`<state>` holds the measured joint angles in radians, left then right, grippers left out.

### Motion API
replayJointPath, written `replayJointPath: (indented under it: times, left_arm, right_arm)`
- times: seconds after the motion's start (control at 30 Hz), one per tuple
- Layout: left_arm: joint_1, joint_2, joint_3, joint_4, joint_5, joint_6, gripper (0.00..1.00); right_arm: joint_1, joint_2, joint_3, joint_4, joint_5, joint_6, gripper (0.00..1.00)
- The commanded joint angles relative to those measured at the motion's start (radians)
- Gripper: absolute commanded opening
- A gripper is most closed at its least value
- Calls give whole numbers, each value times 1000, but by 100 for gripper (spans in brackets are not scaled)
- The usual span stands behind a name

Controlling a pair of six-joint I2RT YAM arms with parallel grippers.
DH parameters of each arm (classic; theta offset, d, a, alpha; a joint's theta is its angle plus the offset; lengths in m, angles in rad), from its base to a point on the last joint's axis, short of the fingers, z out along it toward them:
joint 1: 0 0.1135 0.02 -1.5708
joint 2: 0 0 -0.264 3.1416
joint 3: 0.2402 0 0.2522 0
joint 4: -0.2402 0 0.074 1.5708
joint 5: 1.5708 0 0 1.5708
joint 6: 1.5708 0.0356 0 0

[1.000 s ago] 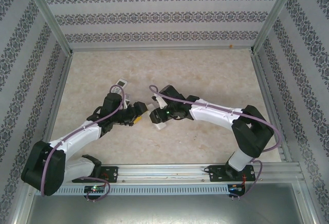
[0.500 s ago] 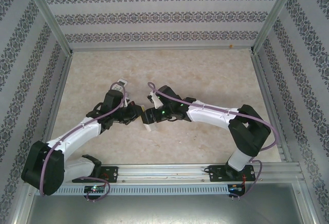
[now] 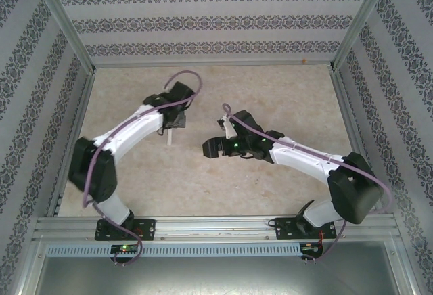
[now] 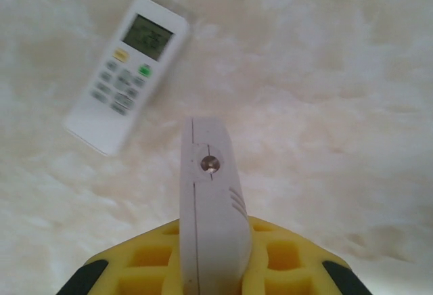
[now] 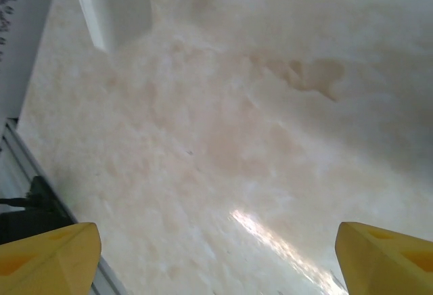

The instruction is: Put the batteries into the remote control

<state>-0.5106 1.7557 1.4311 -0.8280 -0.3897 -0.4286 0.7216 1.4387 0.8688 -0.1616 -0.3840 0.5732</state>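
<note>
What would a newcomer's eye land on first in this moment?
A white remote lies face up, screen and buttons showing, on the pale marbled table in the left wrist view. Just in front of it, the left gripper is clamped on a slim white casing with a screw in it. The right gripper hangs wide open, holding nothing.

Table (image 3: 284,99) lies bare under and around the spread right gripper (image 5: 216,258); a flat remote (image 4: 128,72) blocks the ground ahead-left of the left gripper (image 4: 210,264) and its clamped remote (image 4: 210,193)
</note>
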Motion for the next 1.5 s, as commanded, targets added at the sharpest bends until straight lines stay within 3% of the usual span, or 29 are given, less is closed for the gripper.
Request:
replayJointPath:
  times: [0.0,0.27,0.43,0.63,0.73,0.97,1.07,1.1,1.2,1.27,1.37,1.47]
  left_arm:
    - [-53,146,130,-222,-305,80,0]
    - [-65,415,276,-214,-502,89,0]
    - [-65,539,348,-188,-534,97,0]
    - [-65,641,415,-155,-449,109,24]
    - [-65,623,431,-160,-352,99,38]
    - [-72,270,226,12,85,96,71]
    - [-73,7,4,216,272,60,82]
    - [-72,-75,-86,303,289,51,85]
    - [-56,-382,-391,566,214,69,91]
    - [-24,-566,-593,721,145,182,92]
    - [49,-753,-828,871,-7,289,99]
    - [180,-838,-1000,1042,-12,364,100]
  right_arm:
    - [-22,-65,-22,-56,51,-30,90]
    - [-63,-157,-92,-64,19,-28,92]
    - [-88,-229,-132,-77,12,-21,93]
    - [-123,-324,-172,-101,10,-15,94]
    - [-147,-373,-180,-137,25,-19,94]
    - [-284,-504,-191,-227,115,-86,98]
    - [-400,-544,-180,-281,223,-170,98]
    - [-429,-555,-183,-285,284,-202,98]
    - [-497,-577,-241,-206,548,-293,98]
    - [-551,-549,-309,-62,684,-350,98]
    - [-624,-411,-398,187,715,-423,98]
    - [-656,-200,-381,337,655,-459,98]
